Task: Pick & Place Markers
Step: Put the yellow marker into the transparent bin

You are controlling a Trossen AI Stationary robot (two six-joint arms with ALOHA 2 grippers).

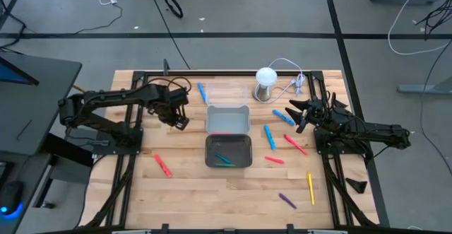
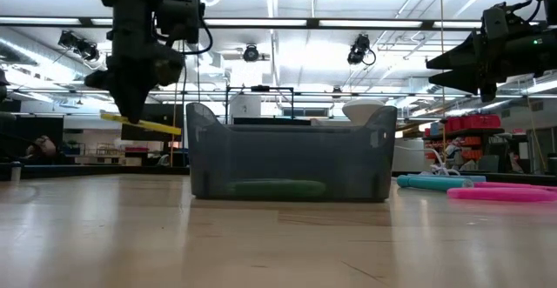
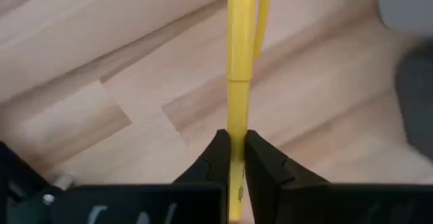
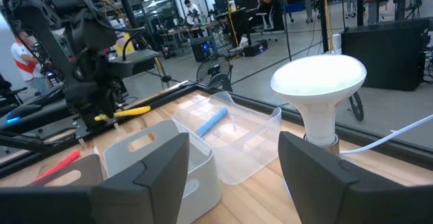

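My left gripper (image 1: 178, 118) hangs above the table left of the two grey trays and is shut on a yellow marker (image 2: 144, 123), which also shows in the left wrist view (image 3: 240, 48). My right gripper (image 1: 296, 114) is open and empty, in the air at the right near the white-domed cylinder (image 1: 265, 84). Loose markers lie on the wood: a blue one (image 1: 203, 92) at the far side, blue ones (image 1: 269, 136) and pink ones (image 1: 295, 144) at the right, a yellow one (image 1: 310, 188), a purple one (image 1: 287, 200) and a red one (image 1: 163, 165). The near tray (image 1: 245, 141) holds a few markers. My left gripper pinches the yellow marker's barrel (image 3: 235, 141) between its two fingers, which point down from above. The marker sticks out past the fingers on both sides, farther toward the trays. It hangs nearly level, clear of the table.
The far grey tray (image 1: 227, 110) stands right behind the near one at the table's middle. The cylinder's white cable (image 1: 293, 78) runs along the far right. Bare wood lies at the near left and near middle. People show in the room beyond.
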